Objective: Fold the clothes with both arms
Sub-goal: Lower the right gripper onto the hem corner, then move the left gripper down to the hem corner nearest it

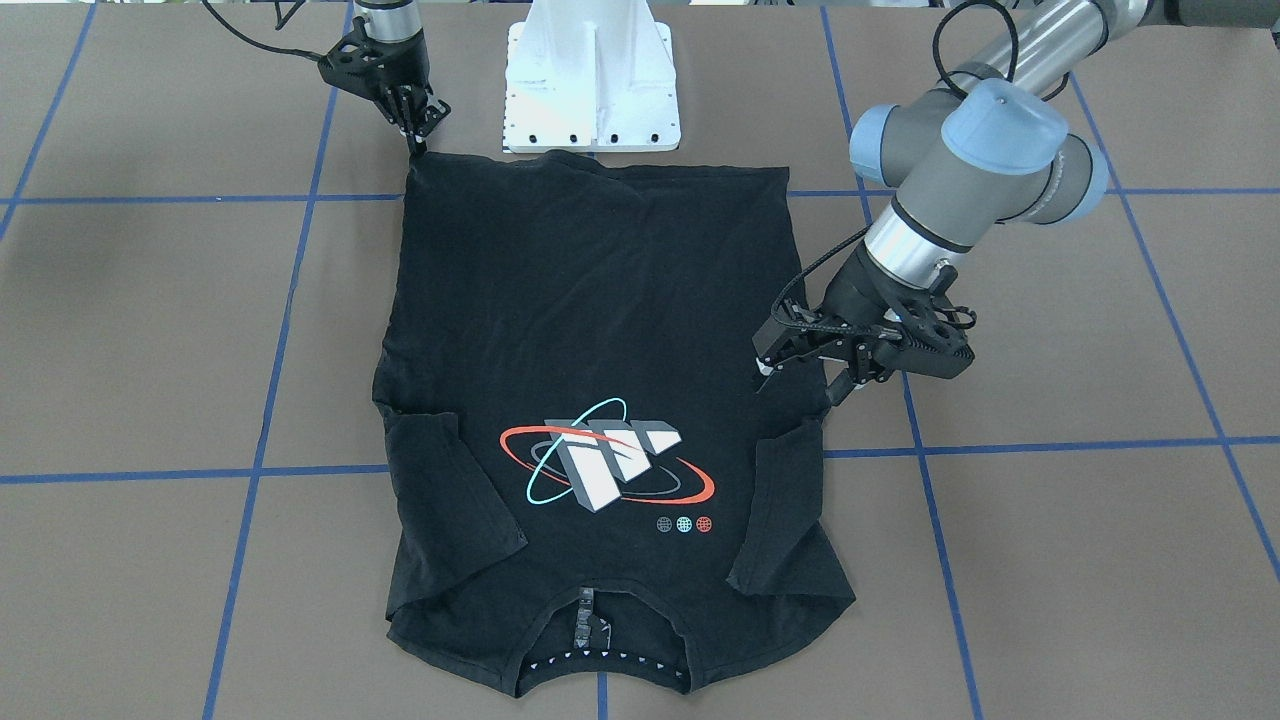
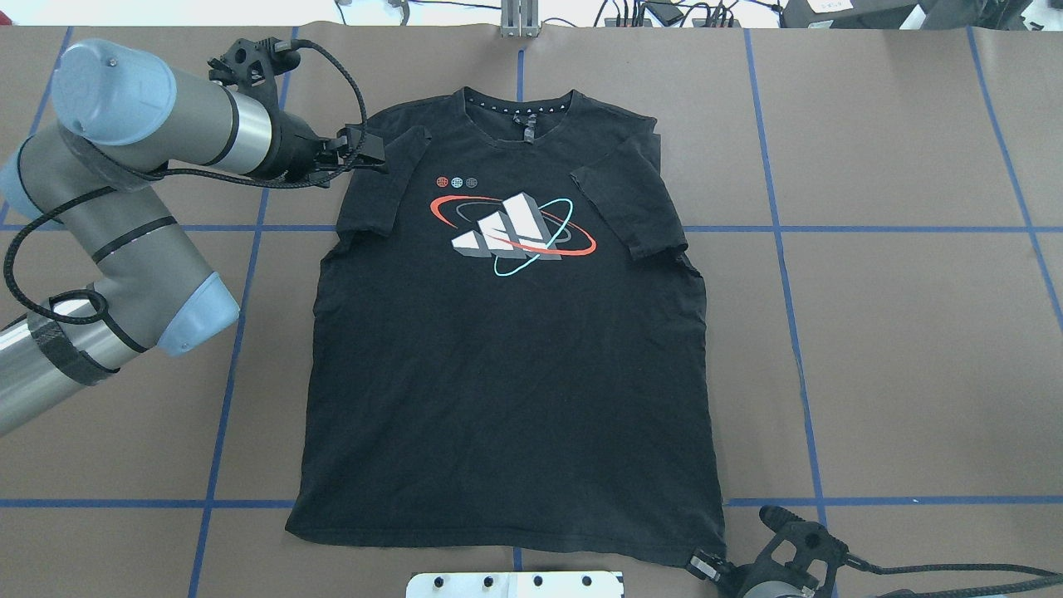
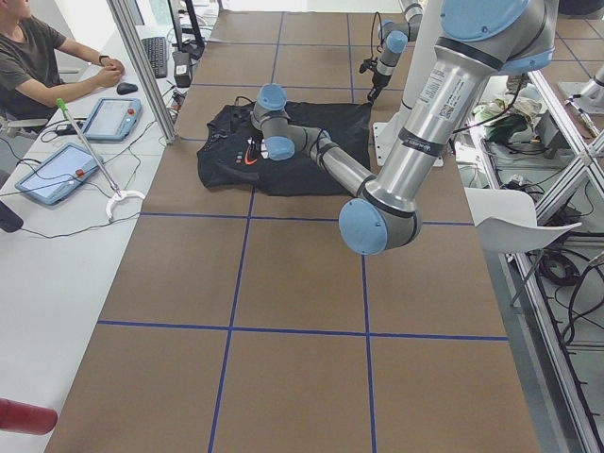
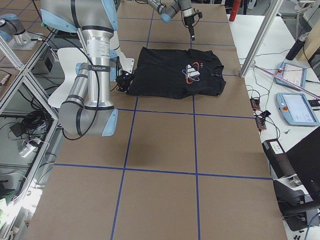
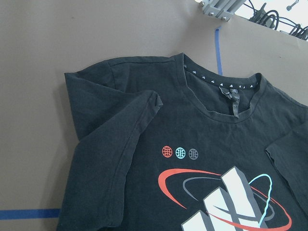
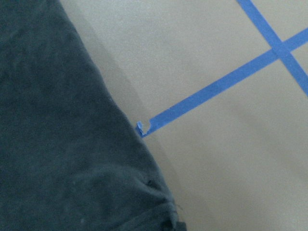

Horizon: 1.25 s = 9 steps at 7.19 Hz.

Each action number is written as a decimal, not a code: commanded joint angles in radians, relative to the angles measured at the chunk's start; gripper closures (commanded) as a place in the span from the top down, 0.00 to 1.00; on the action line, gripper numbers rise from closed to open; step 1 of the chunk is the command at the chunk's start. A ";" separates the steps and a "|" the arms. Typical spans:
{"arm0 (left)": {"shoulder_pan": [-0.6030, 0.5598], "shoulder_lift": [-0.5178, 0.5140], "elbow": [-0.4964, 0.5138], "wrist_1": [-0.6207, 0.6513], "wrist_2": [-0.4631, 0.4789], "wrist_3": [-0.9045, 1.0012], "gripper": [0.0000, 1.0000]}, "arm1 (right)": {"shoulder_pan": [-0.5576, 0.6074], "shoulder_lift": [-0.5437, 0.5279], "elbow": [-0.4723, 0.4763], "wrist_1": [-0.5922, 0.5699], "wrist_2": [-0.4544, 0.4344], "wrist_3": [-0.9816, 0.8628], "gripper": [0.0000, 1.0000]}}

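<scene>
The black t-shirt [image 1: 600, 300] lies flat on the brown table, print side up, with both short sleeves folded in over the chest [image 2: 507, 374]. Its collar points away from the robot base [image 5: 231, 96]. My left gripper [image 1: 800, 380] hovers open just beside the sleeve and armpit edge on its side [image 2: 369, 155], with nothing between the fingers. My right gripper [image 1: 417, 140] stands at the hem corner closest to the base [image 2: 706, 567], shut, and the corner of the cloth rises to a point at its tips. The right wrist view shows the shirt's side edge [image 6: 57, 144] running down toward the fingers.
The white pedestal base [image 1: 590, 90] stands right behind the hem. Blue tape lines [image 2: 781, 228] cross the brown table cover. A person [image 3: 38, 57] sits at a side desk with tablets [image 3: 57, 175], beyond the collar end of the table.
</scene>
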 commanded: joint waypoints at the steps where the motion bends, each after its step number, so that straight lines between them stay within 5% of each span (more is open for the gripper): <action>1: 0.002 0.002 -0.004 0.000 -0.003 -0.029 0.99 | 0.000 0.000 0.020 0.000 0.001 0.000 0.00; 3: 0.039 0.062 -0.075 -0.002 0.002 -0.108 0.94 | -0.010 -0.009 0.058 -0.003 0.007 0.002 0.00; 6: 0.224 0.407 -0.441 0.040 0.062 -0.325 0.99 | -0.046 -0.037 0.095 -0.009 0.009 0.000 0.00; 8: 0.476 0.477 -0.504 0.048 0.284 -0.510 1.00 | -0.055 -0.037 0.103 -0.009 0.009 0.000 0.00; 9: 0.601 0.498 -0.541 0.151 0.342 -0.581 0.99 | -0.055 -0.037 0.104 -0.011 0.009 0.000 0.00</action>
